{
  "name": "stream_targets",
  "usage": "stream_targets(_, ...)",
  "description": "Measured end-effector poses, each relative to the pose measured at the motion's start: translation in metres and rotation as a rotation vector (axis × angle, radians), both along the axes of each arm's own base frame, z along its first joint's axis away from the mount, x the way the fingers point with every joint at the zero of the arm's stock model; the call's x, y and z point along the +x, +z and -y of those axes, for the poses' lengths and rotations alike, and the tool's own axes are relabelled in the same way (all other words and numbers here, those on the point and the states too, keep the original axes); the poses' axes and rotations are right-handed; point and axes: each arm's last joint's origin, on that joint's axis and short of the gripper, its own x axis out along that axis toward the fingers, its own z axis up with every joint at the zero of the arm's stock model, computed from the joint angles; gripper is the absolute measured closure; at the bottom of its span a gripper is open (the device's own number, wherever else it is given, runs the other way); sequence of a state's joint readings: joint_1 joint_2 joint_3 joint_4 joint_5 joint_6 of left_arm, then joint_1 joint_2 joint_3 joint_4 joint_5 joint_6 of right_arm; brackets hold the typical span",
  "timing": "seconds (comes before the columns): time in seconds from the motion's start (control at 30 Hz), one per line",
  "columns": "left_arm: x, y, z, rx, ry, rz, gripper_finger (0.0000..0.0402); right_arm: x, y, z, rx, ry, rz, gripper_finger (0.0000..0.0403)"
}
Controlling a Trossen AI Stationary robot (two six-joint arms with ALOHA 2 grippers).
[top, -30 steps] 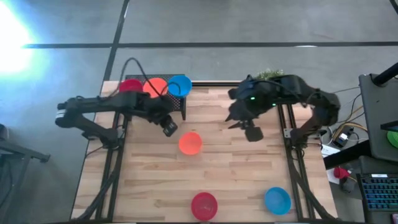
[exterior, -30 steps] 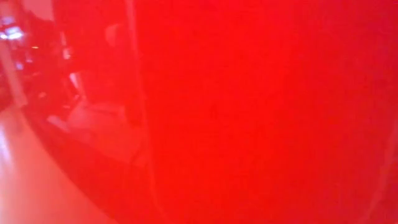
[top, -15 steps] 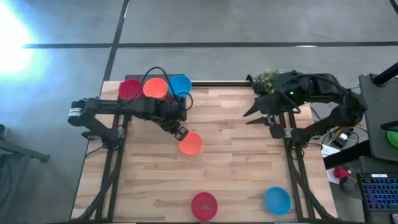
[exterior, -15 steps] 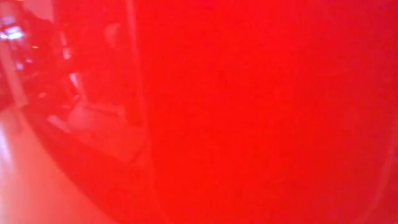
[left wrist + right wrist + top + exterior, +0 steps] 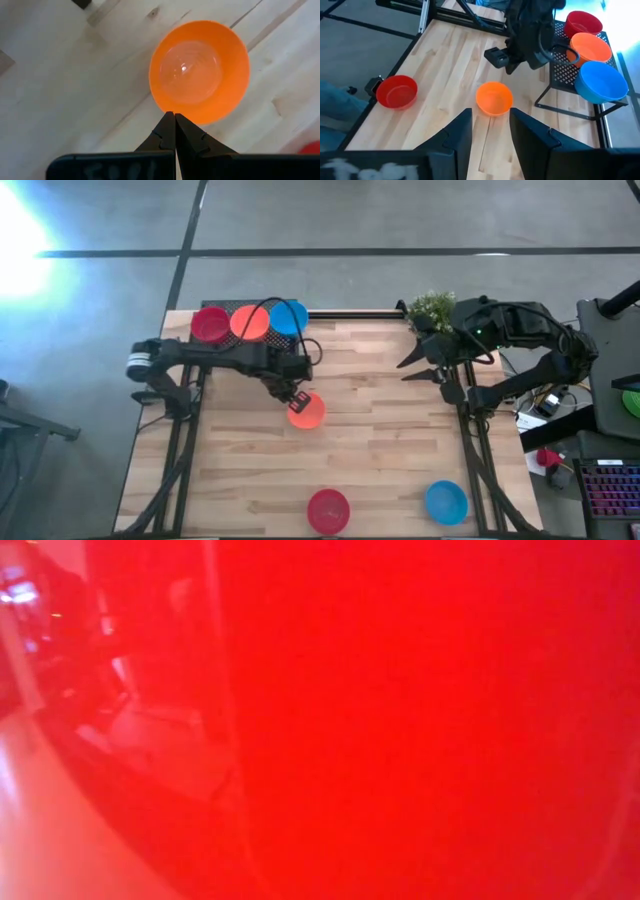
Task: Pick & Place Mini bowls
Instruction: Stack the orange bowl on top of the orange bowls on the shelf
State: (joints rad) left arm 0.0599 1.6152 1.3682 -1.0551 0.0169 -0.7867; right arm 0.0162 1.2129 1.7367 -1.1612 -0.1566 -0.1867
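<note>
An orange mini bowl [image 5: 308,412] [image 5: 200,70] [image 5: 494,98] stands upright on the wooden table near its middle. My left gripper [image 5: 295,395] [image 5: 174,116] is shut, its tips at the bowl's rim on the side toward the table's left. My right gripper [image 5: 420,366] [image 5: 490,125] is open and hangs over the table's far right part, holding nothing. A red bowl [image 5: 328,510] and a blue bowl [image 5: 446,502] sit at the near edge. Three more bowls, red [image 5: 210,323], orange [image 5: 250,321] and blue [image 5: 290,317], rest on a black rack [image 5: 560,70]. My left gripper comes from above with its fingers pointing down. Its shut tips lie over the orange bowl's rim [image 5: 172,110] on the side toward the left arm. Whether they touch the rim, I cannot tell. The bowl stands flat on the table.
A small green potted plant [image 5: 432,307] stands at the far edge beside my right arm. The red bowl [image 5: 400,720] fills nearly the whole low view. Bare wood lies between the orange bowl and the near edge [image 5: 380,460].
My left gripper has moved from the black rack toward the table's right and near edge, ending at the orange bowl's rim. My right gripper has drawn back from the table's middle toward the right and far edge, beside the plant. No bowl has moved.
</note>
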Motion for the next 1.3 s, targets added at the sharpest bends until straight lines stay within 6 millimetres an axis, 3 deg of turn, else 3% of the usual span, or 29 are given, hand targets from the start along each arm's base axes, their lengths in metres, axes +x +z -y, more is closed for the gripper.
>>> stream_targets(0.83, 0.008, -0.013, -0.008, -0.007, -0.030, -0.028, 0.0401, 0.000, 0.000, 0.000, -0.020, 0.013, 0.003, 0.0291)
stream_targets(1.3, 0.006, -0.020, -0.008, -0.093, 0.061, -0.050, 0.0401, 0.000, 0.000, 0.000, -0.023, 0.015, 0.004, 0.0296)
